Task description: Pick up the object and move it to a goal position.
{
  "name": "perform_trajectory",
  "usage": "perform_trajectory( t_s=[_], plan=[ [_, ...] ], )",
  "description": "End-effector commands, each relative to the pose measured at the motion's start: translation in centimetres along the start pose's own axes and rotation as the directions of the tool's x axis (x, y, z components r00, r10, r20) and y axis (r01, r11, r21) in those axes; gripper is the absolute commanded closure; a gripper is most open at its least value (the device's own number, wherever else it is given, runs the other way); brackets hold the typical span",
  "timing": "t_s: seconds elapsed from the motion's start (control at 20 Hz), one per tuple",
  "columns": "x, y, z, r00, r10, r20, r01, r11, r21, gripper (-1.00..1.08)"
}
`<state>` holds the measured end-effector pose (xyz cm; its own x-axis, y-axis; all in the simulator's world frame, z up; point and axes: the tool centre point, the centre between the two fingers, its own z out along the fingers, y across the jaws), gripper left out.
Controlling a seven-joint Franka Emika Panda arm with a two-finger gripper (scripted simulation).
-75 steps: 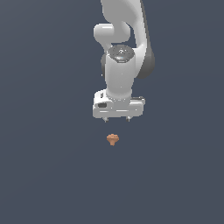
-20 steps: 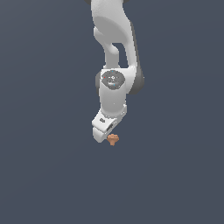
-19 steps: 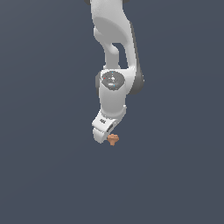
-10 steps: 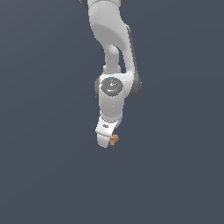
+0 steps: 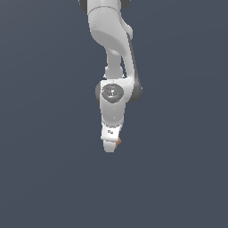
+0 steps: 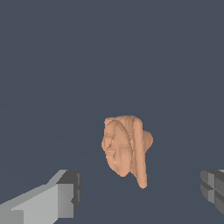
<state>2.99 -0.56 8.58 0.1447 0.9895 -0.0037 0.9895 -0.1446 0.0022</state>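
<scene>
The object (image 6: 124, 148) is a small orange-brown lump, lying on the dark grey floor (image 6: 52, 65). In the wrist view it sits between my two fingers, nearer the middle, with a gap on each side and no pad touching it. My gripper (image 6: 140, 192) is open, one light finger (image 6: 61, 199) on one side and a dark pad (image 6: 213, 188) on the other. In the exterior view the white hand (image 5: 110, 141) has come down over the object (image 5: 118, 142), and only an orange sliver shows at the hand's edge.
A plain dark grey floor (image 5: 44, 178) fills both views. The white arm (image 5: 113, 53) comes down from the exterior view's top. No goal marker shows.
The hand has turned edge-on to the exterior camera and dropped lower over the object, which now is mostly hidden behind it. The object itself has not moved.
</scene>
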Motion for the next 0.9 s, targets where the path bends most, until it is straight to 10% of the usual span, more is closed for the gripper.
perform_trajectory(
  t_s=[0.0, 0.85],
  plan=[
    [0.0, 0.0, 0.3, 0.999, -0.037, -0.002, 0.037, 0.999, 0.001, -0.92],
    [0.0, -0.1, 3.0, 0.997, -0.08, -0.004, 0.08, 0.997, 0.002, -0.92]
  ],
)
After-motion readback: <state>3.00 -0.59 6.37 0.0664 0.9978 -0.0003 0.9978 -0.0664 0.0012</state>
